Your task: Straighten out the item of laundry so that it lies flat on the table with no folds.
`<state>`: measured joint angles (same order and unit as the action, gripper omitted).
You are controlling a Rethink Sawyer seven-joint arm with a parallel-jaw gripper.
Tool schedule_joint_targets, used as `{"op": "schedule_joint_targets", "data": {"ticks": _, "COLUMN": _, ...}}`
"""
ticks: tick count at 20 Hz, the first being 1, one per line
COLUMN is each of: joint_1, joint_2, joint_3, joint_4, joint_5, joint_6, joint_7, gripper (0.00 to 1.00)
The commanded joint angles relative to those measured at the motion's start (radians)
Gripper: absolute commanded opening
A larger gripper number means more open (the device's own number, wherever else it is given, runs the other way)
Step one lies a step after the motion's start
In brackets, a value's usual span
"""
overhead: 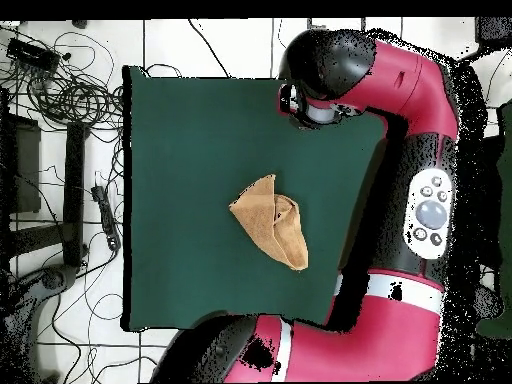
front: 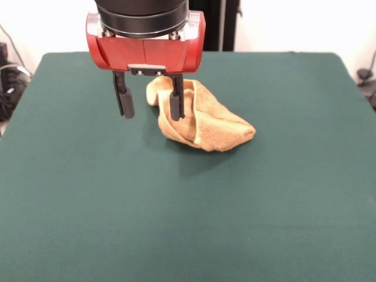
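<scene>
While the hand [front: 150, 104] hangs above the tabletop [front: 188, 200] in the front view, its two black fingers [front: 124, 97] are spread apart w/ nothing between them. The red hand body sits at the top of the pic, left of centre. The towel [front: 202, 120] lies crumpled on the green cloth, just behind and right of the hand; one finger overlaps its left part in this view, but contact can't be told. Towel is folded over itself, bunched into a rough wedge w/ a paler hem showing along a fold.

Overhead view: towel [overhead: 270, 222] sits approx mid-tabletop [overhead: 180, 150], folded into a triangle-ish shape, one point toward the top. The red arm [overhead: 420, 200] curves along the right side and bottom edge; hand itself is hidden under the arm's end near the top right of the cloth. Cables [overhead: 60, 70] lie on the floor at left.
</scene>
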<state>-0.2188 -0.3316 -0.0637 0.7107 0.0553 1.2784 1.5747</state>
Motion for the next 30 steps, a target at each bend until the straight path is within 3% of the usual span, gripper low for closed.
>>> {"op": "schedule_joint_targets", "data": {"ticks": 1, "joint_1": 0.054, "joint_2": -0.006, "joint_3": 0.046, "joint_4": 0.195, "joint_5": -0.022, "joint_6": -0.054, "joint_7": 0.104, "gripper": 1.00}}
{"op": "schedule_joint_targets", "data": {"ticks": 30, "joint_1": 0.076, "joint_2": -0.025, "joint_3": 0.069, "joint_4": 0.242, "joint_5": 0.019, "joint_6": -0.090, "joint_7": 0.145, "gripper": 1.00}}
